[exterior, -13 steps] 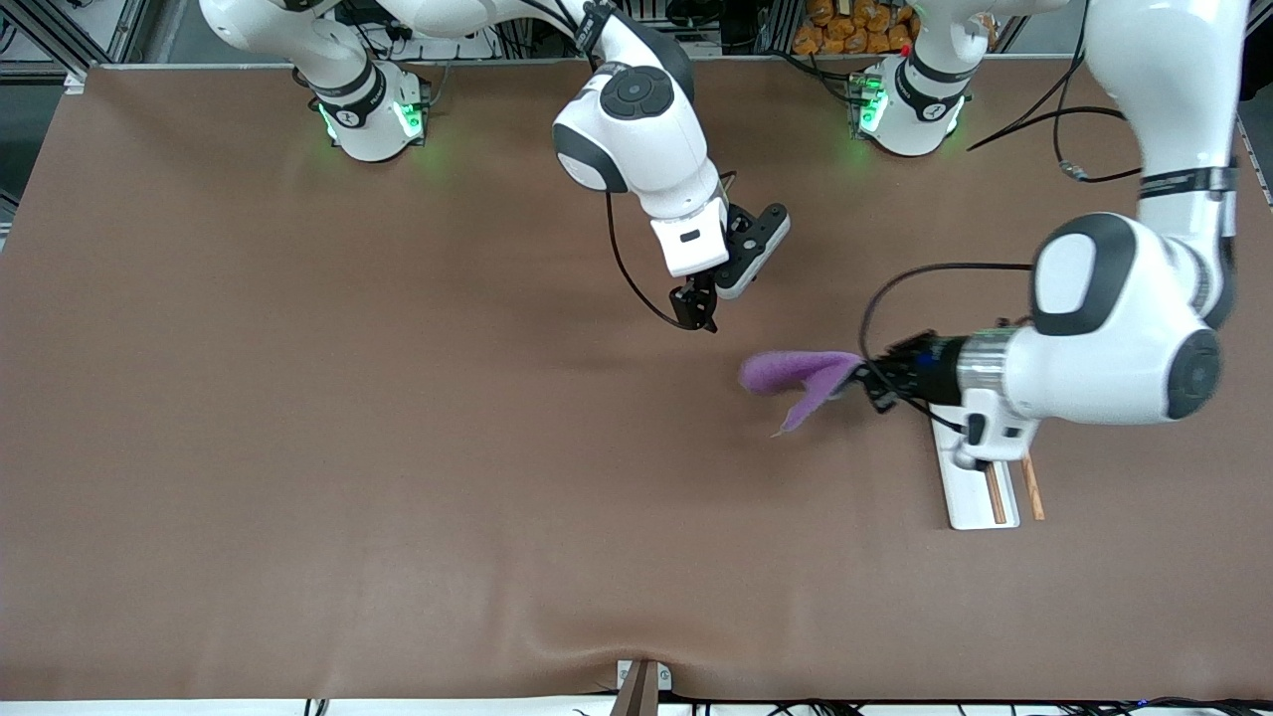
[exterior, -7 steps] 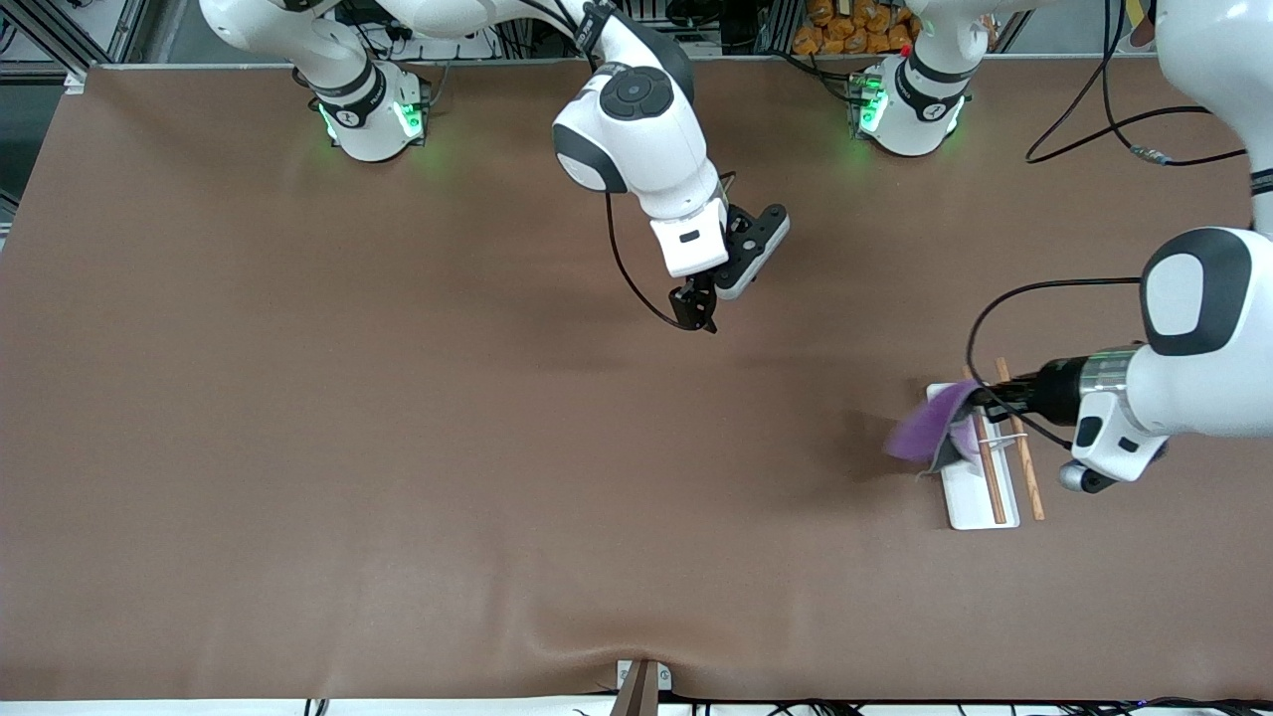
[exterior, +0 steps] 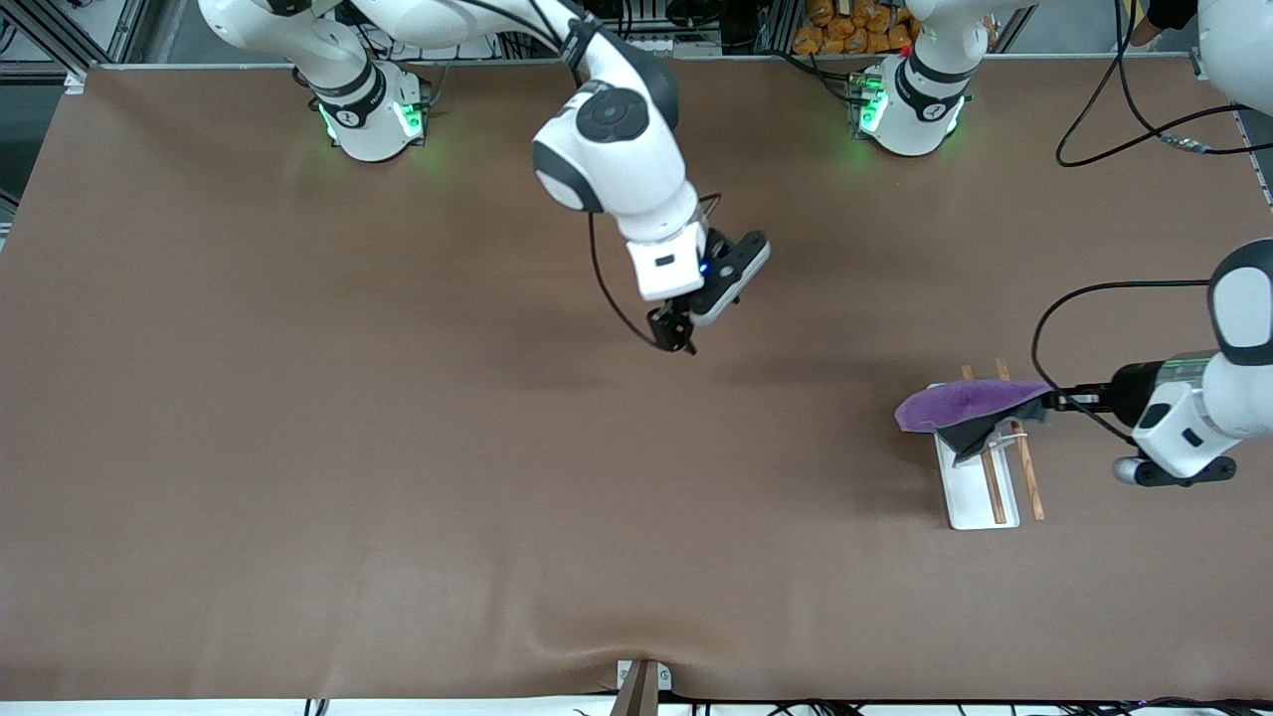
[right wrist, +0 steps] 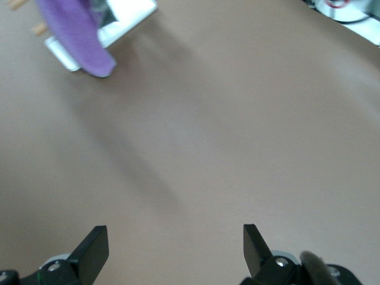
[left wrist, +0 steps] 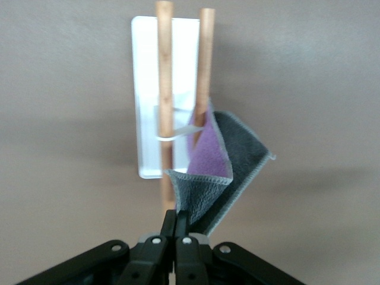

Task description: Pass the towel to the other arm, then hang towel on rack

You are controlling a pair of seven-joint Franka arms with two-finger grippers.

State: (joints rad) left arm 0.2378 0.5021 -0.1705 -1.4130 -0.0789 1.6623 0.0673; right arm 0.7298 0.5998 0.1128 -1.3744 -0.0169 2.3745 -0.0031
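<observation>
Left hand [left wrist: 176, 228] is pinched tight on the towel [exterior: 960, 410], which hangs above the rack [exterior: 980, 477] at the left arm's end of the tabletop [exterior: 398, 447]. Right hand [exterior: 678, 333] hovers mid-tabletop, fingers spread wide, holding nothing.

You see the whole table [exterior: 298, 447] from a high camera that looks down at it and faces the two robot bases along the top. The left wrist camera sits close over the rack [left wrist: 148, 89] and looks down past its own gripper [left wrist: 176, 228] at the towel [left wrist: 217, 166]. The right wrist camera looks across bare table, with rack [right wrist: 127, 15] and towel [right wrist: 80, 35] small and well away. All three views share them.
</observation>
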